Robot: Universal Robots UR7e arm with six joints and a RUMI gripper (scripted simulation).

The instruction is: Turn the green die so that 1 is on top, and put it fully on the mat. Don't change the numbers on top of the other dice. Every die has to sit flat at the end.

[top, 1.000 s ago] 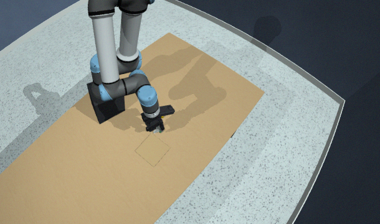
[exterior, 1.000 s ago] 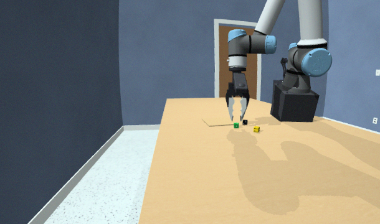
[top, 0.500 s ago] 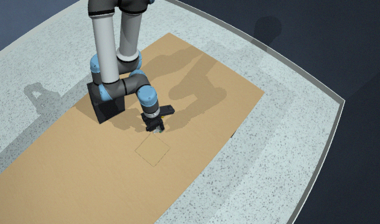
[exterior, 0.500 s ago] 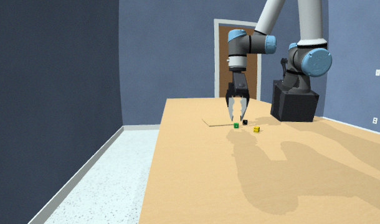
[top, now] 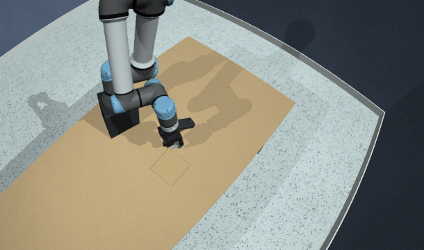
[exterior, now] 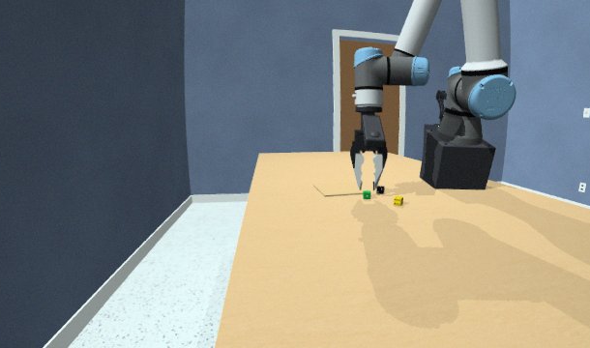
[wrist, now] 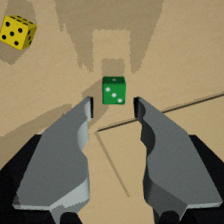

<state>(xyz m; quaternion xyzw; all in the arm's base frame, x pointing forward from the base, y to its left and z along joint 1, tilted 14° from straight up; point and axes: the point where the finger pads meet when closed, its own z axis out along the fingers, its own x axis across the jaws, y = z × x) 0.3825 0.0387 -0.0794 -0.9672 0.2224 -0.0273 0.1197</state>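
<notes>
The green die [exterior: 367,194] [wrist: 114,90] sits flat on the table, just outside the mat [top: 170,167] [wrist: 122,150], close to one corner. Its top face shows 3; a single pip is on the side facing the exterior camera. My gripper [exterior: 368,188] [wrist: 113,98] points down, partly open and empty, with its tips above the table. In the wrist view its two fingertips stand on either side of the die's near end, with gaps. In the top view the gripper hides most of the dice.
A yellow die [exterior: 398,200] [wrist: 18,32] with 5 on top lies at the wrist view's upper left. A black die [exterior: 380,189] sits behind and right of the green one in the exterior view; its top number is unreadable. The robot's black base [top: 119,119] [exterior: 457,161] stands on the table.
</notes>
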